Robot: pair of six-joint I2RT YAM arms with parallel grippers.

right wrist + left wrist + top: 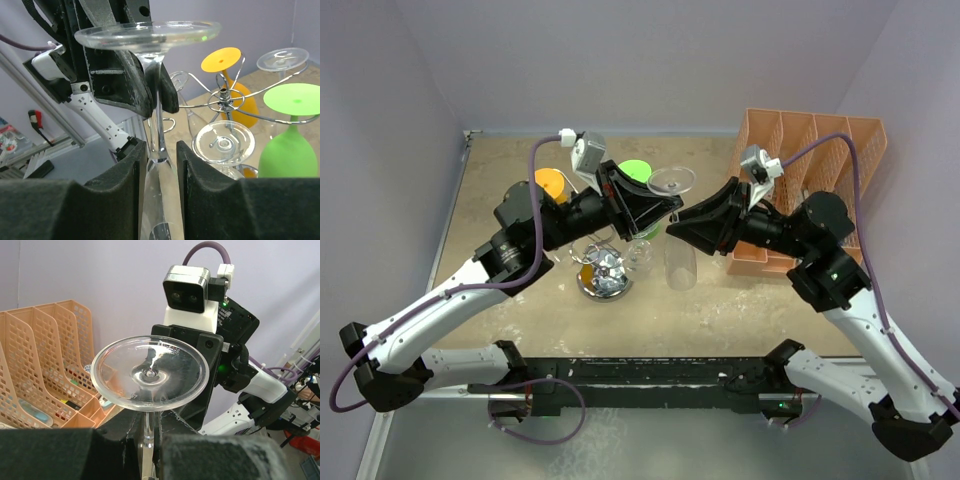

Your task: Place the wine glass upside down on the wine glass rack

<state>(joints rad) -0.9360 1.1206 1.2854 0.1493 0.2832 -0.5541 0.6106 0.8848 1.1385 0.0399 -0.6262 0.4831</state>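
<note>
Orange mesh file organiser (817,150) at the worktop's (740,320) far right corner, green goblet (635,170), orange goblet (550,185), both upturned near far edge's middle

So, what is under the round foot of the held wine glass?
Its stem runs down through the shut left gripper; below, the bowl widens between the right gripper's pads. From above, the grippers cover the stem.

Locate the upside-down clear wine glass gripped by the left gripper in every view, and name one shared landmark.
Top external: wine glass at centre, foot up.
Left wrist: centre, its round foot facing the camera.
Right wrist: left of centre, foot at top, stem running down.
Shared landmark: the left gripper clamped on its stem, seen in all three.
</note>
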